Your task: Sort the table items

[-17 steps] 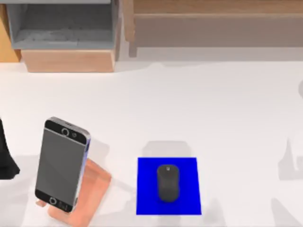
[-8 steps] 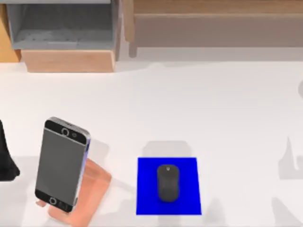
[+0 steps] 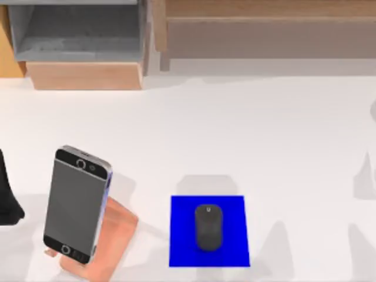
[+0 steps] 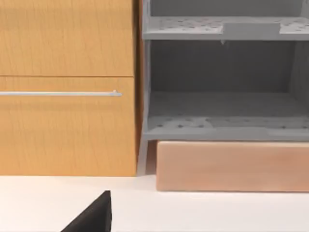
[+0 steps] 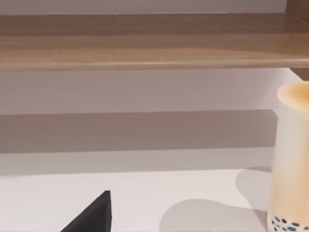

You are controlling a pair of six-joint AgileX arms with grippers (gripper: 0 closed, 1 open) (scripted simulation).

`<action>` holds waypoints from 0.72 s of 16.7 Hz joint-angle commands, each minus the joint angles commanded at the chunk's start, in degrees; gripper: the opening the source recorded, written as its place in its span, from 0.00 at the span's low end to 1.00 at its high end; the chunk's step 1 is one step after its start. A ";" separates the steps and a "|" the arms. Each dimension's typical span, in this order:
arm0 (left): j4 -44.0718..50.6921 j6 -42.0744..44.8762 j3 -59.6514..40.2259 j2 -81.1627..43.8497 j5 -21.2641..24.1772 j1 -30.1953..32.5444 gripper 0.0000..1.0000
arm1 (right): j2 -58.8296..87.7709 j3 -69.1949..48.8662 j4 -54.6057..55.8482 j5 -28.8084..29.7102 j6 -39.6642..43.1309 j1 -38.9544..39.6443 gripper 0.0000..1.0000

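- Smartphone [image 3: 77, 204] propped tilted on the salmon-pink stand [image 3: 108, 242], at about 8 o'clock on the table [image 3: 235, 135].
- Dark grey mouse [image 3: 208, 227] resting on the blue mat [image 3: 182, 235], near 6 o'clock, well apart from the smartphone.
- Tall cream cup [image 5: 291, 159] with dark dots at its base, upright on the white surface; seen from the right wrist, below a brown wooden shelf [image 5: 145, 43].
- Left gripper [image 3: 7, 197] at 9 o'clock, at the table's left edge; clenched or released, cannot tell.
- Left wrist facing an orange cabinet [image 4: 67, 87] and grey shelving [image 4: 222, 87].
- Dark finger tip [image 5: 91, 215] low in the right wrist view; hand state cannot be told.
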State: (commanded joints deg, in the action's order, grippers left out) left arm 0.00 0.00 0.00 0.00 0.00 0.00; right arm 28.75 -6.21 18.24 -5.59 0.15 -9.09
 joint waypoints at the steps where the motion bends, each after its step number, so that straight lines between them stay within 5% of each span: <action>1: 0.00 0.00 0.00 0.00 0.00 0.00 1.00 | 5.05 -1.12 3.26 -1.00 0.01 -1.47 1.00; 12: 0.00 0.00 0.00 0.00 0.00 0.00 1.00 | 66.25 -17.41 44.79 -13.36 -0.13 -17.07 1.00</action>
State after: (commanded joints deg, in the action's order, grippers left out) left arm 0.00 0.00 0.00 0.00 0.00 0.00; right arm 95.00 -23.63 63.03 -18.95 0.02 -26.16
